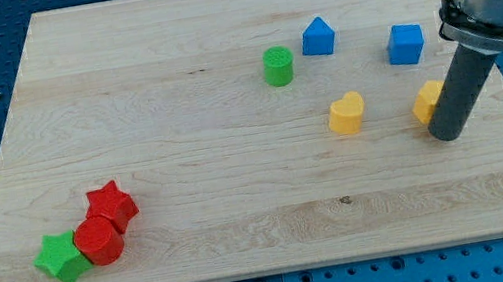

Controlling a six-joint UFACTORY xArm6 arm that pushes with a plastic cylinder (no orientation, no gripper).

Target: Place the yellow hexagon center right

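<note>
**Rod tip against the yellow hexagon at the board's right**

My tip (449,134) stands on the wooden board (178,122), touching the right side of the yellow hexagon (426,101), which the rod partly hides. It is a bare rod holding nothing.

To the hexagon's left lies a yellow heart (346,114). Farther back sit a blue cube (405,44), a blue triangular block (317,36) and a green cylinder (278,66).

At near left cluster a red star (112,205), red cylinder (98,241) and green star (61,258).

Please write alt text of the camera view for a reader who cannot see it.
My tip rests at the board's right, touching a partly hidden yellow block. A yellow heart lies to its left; two blue blocks and a green cylinder lie higher.
</note>
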